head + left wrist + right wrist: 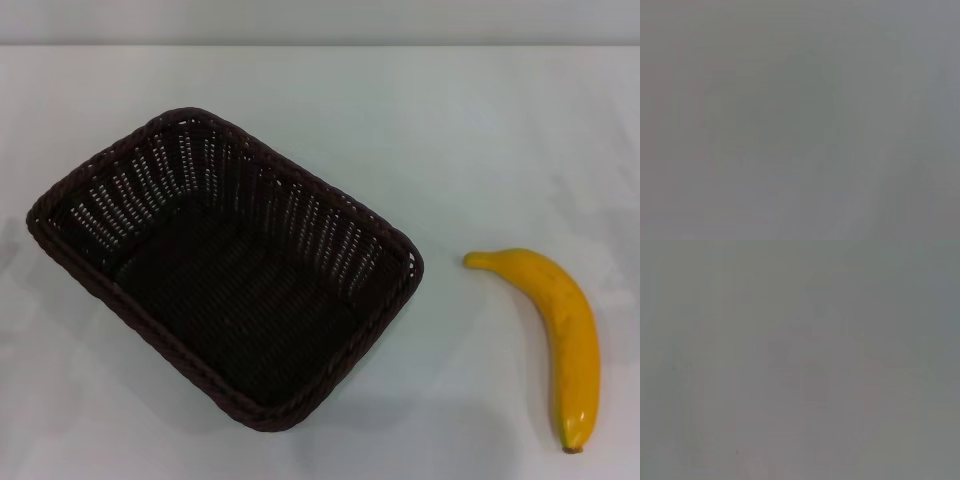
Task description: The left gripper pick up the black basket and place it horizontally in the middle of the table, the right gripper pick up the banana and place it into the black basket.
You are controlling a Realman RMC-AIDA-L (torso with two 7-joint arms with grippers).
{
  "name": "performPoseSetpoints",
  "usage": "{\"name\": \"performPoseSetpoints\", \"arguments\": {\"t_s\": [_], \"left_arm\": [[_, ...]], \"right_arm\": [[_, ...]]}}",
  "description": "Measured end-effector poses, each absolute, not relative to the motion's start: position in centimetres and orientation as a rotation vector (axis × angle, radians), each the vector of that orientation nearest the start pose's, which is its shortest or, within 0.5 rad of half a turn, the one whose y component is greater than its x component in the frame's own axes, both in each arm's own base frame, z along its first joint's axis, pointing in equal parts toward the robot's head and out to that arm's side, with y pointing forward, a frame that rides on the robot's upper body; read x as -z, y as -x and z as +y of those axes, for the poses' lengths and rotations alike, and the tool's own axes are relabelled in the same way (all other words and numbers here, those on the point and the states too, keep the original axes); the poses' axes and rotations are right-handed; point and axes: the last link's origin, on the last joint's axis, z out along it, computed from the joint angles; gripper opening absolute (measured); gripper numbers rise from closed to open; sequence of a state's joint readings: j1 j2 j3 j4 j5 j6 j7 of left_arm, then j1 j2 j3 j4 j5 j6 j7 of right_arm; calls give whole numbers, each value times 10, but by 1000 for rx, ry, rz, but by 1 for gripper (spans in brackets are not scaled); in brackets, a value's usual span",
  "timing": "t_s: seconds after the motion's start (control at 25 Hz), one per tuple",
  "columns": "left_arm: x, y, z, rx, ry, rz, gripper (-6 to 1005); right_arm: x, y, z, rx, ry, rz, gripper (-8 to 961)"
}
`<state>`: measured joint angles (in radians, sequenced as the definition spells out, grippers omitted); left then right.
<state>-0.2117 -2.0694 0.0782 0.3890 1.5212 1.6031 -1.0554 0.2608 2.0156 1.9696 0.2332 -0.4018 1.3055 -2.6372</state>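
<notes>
The black basket [225,262] is a large dark woven wicker basket with a braided rim. It stands on the white table [480,130] left of the middle, turned at an angle, and it is empty. The banana [560,325] is yellow and curved. It lies on the table to the right of the basket, apart from it, with its blossom tip toward the near edge. Neither gripper shows in the head view. Both wrist views show only a plain grey blur with no object in them.
The table's far edge [320,44] meets a pale wall at the top of the head view. Bare white tabletop lies between the basket and the banana and behind both.
</notes>
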Motion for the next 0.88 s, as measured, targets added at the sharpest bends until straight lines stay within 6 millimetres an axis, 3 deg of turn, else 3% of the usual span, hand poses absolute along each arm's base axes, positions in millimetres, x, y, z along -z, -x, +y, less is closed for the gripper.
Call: {"name": "performPoseSetpoints", "arguments": {"t_s": [0.64, 0.88], "left_arm": [[-95, 380, 240, 1127, 1572, -753, 844], [-131, 378, 250, 1131, 1688, -839, 838]], "right_arm": [[-58, -369, 294, -818, 1556, 533, 850], [-58, -369, 295, -817, 1555, 534, 850]]}}
